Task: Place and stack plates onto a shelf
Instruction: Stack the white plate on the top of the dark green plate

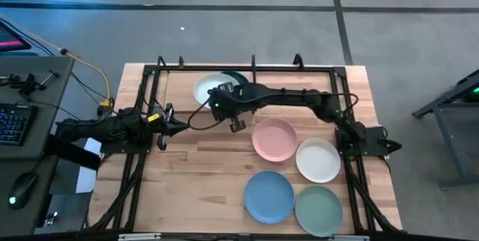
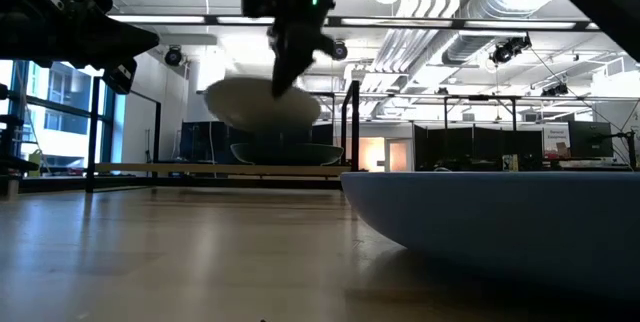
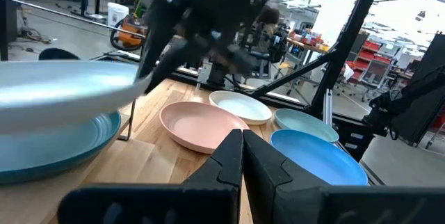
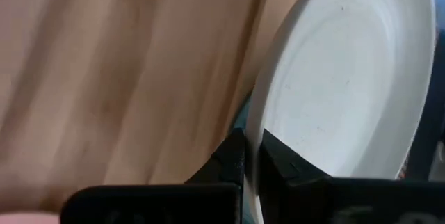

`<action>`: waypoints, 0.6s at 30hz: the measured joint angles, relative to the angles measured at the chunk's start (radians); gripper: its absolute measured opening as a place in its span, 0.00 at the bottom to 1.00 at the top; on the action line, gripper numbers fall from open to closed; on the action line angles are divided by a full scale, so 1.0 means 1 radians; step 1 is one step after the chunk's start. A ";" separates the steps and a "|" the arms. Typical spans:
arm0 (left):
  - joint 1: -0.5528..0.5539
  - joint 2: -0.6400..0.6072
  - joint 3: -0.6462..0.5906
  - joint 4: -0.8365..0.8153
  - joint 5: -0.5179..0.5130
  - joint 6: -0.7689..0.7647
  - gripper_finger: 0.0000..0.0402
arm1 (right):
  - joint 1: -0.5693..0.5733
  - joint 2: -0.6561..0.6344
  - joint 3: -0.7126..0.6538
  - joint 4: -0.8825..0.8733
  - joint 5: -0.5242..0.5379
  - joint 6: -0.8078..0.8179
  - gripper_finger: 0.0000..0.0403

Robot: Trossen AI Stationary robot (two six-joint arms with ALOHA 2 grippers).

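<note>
Even overhead light in the high view with soft shadows, low view backlit by bright ceiling lamps and left windows leaving arms silhouetted, near blue plate [image 2: 500, 222] out of focus lower right, right wrist view motion-blurred.

A light-wood table [image 1: 194, 174] carries the shelf [image 1: 314, 72] along its far edge, with a dark green plate [image 1: 238, 78] on it. Pink [image 1: 274, 139], white [image 1: 318, 159], blue [image 1: 269, 196] and sage green [image 1: 319, 209] plates lie at the table's near right.
</note>
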 joint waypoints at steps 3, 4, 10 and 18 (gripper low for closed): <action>0.000 0.000 0.000 0.000 0.000 0.000 0.00 | -0.011 0.033 0.000 -0.004 0.048 0.004 0.00; 0.000 0.000 0.000 0.000 0.000 0.000 0.00 | -0.014 0.042 0.000 -0.007 0.062 0.011 0.00; 0.000 0.000 0.000 0.000 0.000 0.000 0.00 | -0.042 0.053 0.000 -0.017 0.073 0.089 0.00; 0.000 0.000 0.000 0.000 0.000 0.000 0.00 | -0.071 0.053 0.000 -0.049 0.019 0.187 0.00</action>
